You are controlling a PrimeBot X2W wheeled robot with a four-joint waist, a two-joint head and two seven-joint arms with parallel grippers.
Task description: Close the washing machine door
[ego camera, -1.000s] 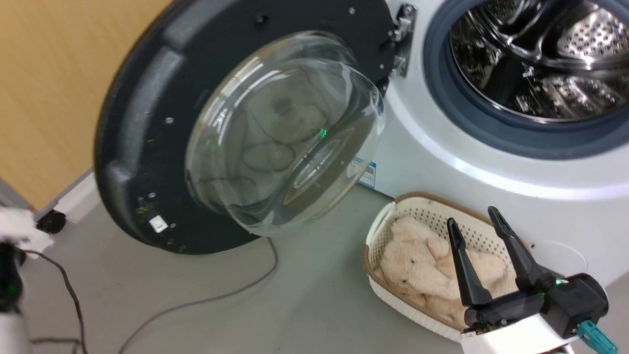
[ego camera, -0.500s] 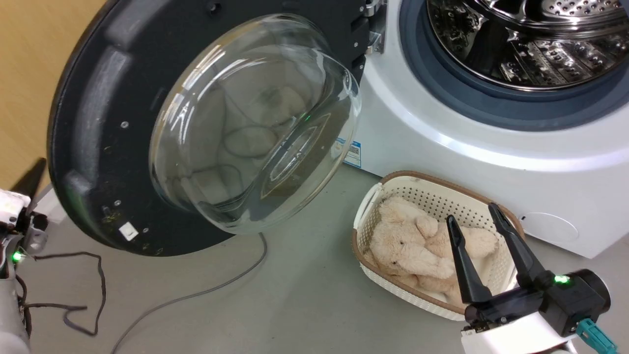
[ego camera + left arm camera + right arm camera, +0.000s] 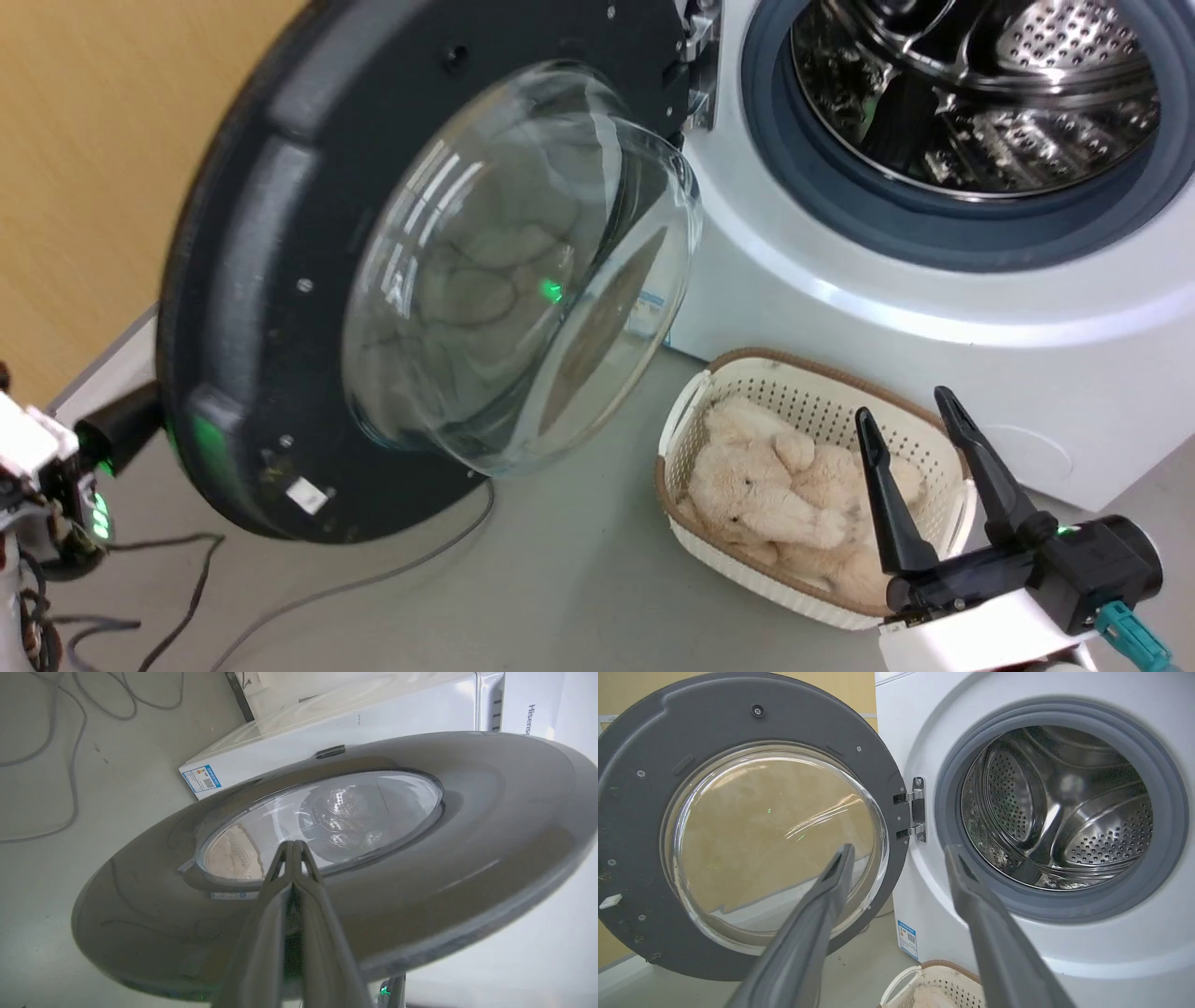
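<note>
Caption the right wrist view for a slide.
Looking along the open right gripper at the washing machine, with the washing machine door swung wide and steel drum exposed.

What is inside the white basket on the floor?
A cream plush toy lies in the basket. The open right gripper covers part of it; anything beneath the toy is hidden.

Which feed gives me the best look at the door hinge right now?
The right wrist view: the hinge sits square-on, unblocked, between the washing machine door and the washing machine. The head view catches it small and steeply angled at the top edge. The left wrist view faces the door's outer side.
</note>
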